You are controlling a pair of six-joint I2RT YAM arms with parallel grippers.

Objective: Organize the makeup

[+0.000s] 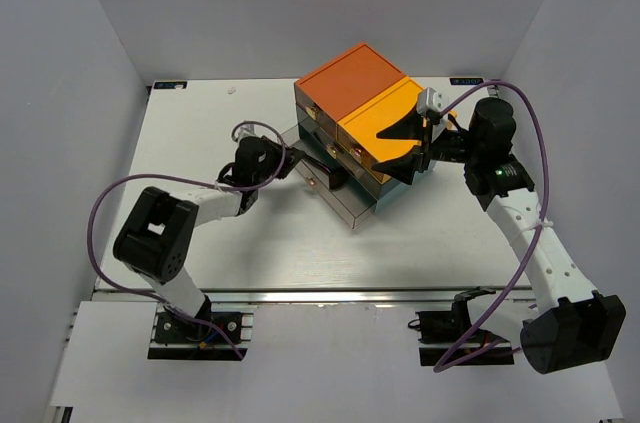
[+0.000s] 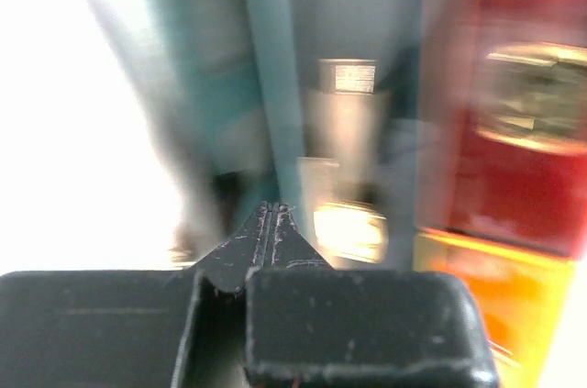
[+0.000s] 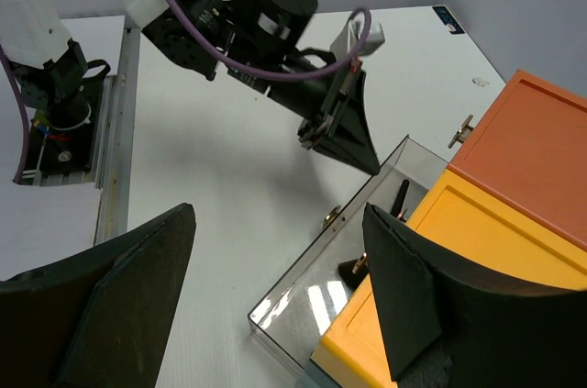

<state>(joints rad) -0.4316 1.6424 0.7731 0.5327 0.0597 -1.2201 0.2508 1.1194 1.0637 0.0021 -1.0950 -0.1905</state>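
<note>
Mid-surface, toward the back: drawer box (image 1: 360, 93) with one orange top and one yellow top, standing on the white surface (image 1: 200, 143).
Drawer: a clear drawer (image 3: 293, 301) sticks out low on the box's near-left side and is open on top.
Makeup: one black makeup brush lies inside the clear drawer, right against the yellow-topped section. The wider dark piece is the same brush's head.
Left tool: left tool (image 3: 367, 159) has its fingers pressed flat together into a point. It sits at the box's left side, just above the far end of the clear drawer. Can't tell whether the tip touches the drawer.
Left wrist view: heavily blurred, showing only teal, red and orange-yellow patches past the closed tips.
Right tool: right tool (image 1: 395, 148) has its jaws spread wide and grips nothing. It is at the box's right side over the yellow top, looking down at the drawer. Contact with the box unclear.
</note>
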